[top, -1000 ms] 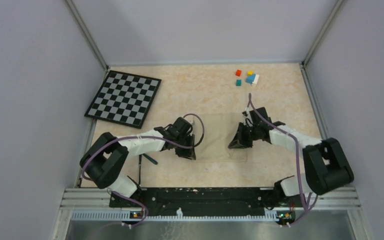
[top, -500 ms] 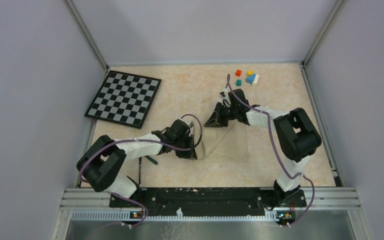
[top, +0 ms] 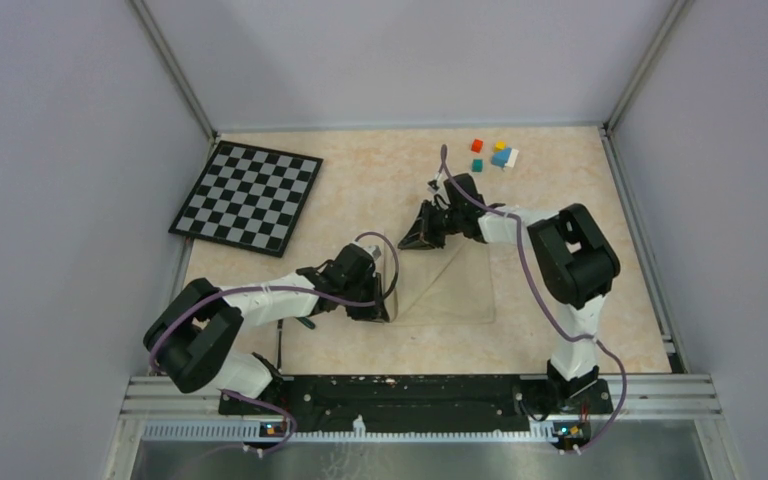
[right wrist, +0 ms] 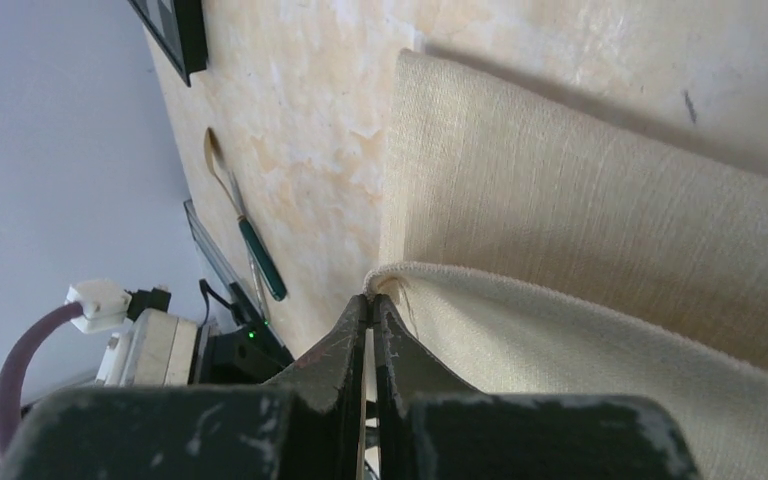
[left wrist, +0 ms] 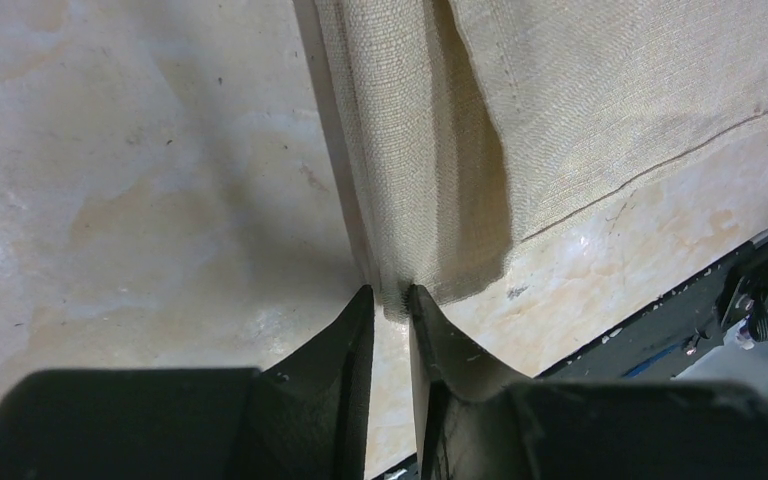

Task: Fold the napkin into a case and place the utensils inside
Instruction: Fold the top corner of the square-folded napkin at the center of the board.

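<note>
The beige-tan napkin (top: 455, 290) lies on the table with one corner lifted, so it forms a diagonal slope. My left gripper (top: 384, 304) is shut on its near-left corner; the left wrist view shows the cloth (left wrist: 560, 100) pinched between the jaws of my left gripper (left wrist: 390, 298). My right gripper (top: 412, 240) is shut on another corner and holds it up at the far left of the cloth; the right wrist view shows the rolled hem (right wrist: 610, 220) in the jaws of my right gripper (right wrist: 372, 298). The utensils (top: 298, 321) lie left of the napkin; one with a teal-green handle (right wrist: 261, 262) shows in the right wrist view.
A black-and-white checkerboard (top: 250, 195) lies at the far left. Small coloured cubes (top: 495, 155) sit at the far right. The black base rail (top: 410, 395) runs along the near edge. Grey walls enclose the table.
My right gripper has carried its napkin corner from the near right up and across to the far left, folding the cloth diagonally. My left gripper has shifted slightly but kept its hold.
</note>
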Robot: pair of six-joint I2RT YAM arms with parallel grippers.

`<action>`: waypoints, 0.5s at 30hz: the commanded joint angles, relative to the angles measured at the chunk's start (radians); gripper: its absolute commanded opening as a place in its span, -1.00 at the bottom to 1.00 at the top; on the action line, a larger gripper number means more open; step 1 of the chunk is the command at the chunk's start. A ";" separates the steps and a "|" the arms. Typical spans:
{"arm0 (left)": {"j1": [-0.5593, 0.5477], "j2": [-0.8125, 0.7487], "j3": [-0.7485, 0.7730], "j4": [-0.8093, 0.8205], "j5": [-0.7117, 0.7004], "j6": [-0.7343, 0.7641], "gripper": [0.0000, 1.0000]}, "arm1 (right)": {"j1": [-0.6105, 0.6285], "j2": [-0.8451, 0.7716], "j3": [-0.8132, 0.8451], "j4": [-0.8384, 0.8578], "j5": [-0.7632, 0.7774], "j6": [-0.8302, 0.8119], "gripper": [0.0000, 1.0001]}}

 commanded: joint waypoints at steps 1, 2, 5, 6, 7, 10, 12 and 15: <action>-0.004 0.021 -0.034 -0.027 -0.038 0.017 -0.51 | 0.010 0.028 0.081 0.050 0.005 0.014 -1.00; -0.004 0.023 -0.035 -0.025 -0.039 0.017 -0.52 | 0.010 0.034 0.090 0.050 0.008 0.015 -1.00; -0.005 0.033 -0.040 -0.014 -0.034 0.016 -0.55 | 0.010 0.059 0.115 0.048 0.011 0.018 -1.00; -0.005 0.036 -0.041 -0.009 -0.031 0.015 -0.56 | 0.010 0.068 0.126 0.046 0.010 0.018 -1.00; -0.006 0.041 -0.041 -0.008 -0.030 0.014 -0.57 | 0.010 0.077 0.135 0.044 0.012 0.019 -1.00; -0.009 0.045 -0.046 -0.006 -0.030 0.013 -0.58 | 0.009 0.098 0.165 0.037 0.016 0.018 -1.00; -0.009 0.044 -0.051 -0.004 -0.031 0.012 -0.60 | 0.008 0.113 0.180 0.033 0.013 0.016 -1.00; -0.009 0.040 -0.057 -0.004 -0.033 0.011 -0.61 | 0.008 0.133 0.197 0.029 0.019 0.015 -1.00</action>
